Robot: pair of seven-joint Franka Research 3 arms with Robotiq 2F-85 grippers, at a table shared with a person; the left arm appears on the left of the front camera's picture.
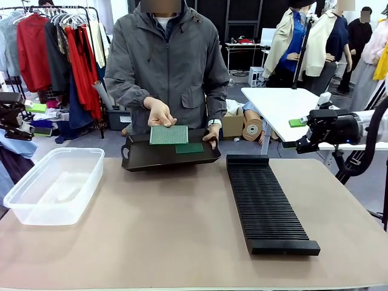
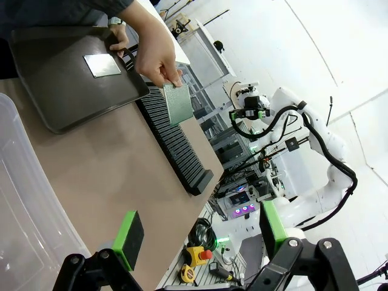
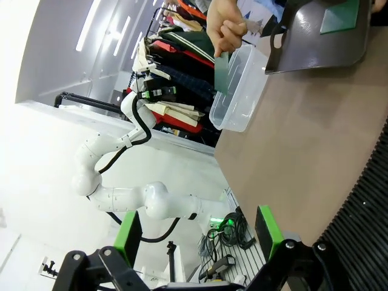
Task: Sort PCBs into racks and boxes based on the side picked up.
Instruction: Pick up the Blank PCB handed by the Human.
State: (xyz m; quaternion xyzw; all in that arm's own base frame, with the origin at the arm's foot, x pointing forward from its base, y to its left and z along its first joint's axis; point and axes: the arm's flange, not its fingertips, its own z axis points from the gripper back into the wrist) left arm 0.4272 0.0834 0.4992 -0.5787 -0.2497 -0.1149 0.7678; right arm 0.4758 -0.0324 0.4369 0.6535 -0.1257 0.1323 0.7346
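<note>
I watch a light, dotted PCB (image 1: 169,134) hang from a person's hand (image 1: 159,113), its dotted face toward me, over the dark tray (image 1: 154,157). A darker PCB (image 1: 190,147) lies flat in that tray. The long black slotted rack (image 1: 267,203) lies on the table (image 1: 182,230) at right. The clear plastic box (image 1: 53,182) sits at left.

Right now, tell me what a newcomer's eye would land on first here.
A person's hand at the far side holds a pale dotted PCB over a dark tray, where a darker PCB lies flat. Nearer, a long black rack lies right of centre and a clear tub stands on the left. The left gripper and right gripper hang open at the sides.
</note>
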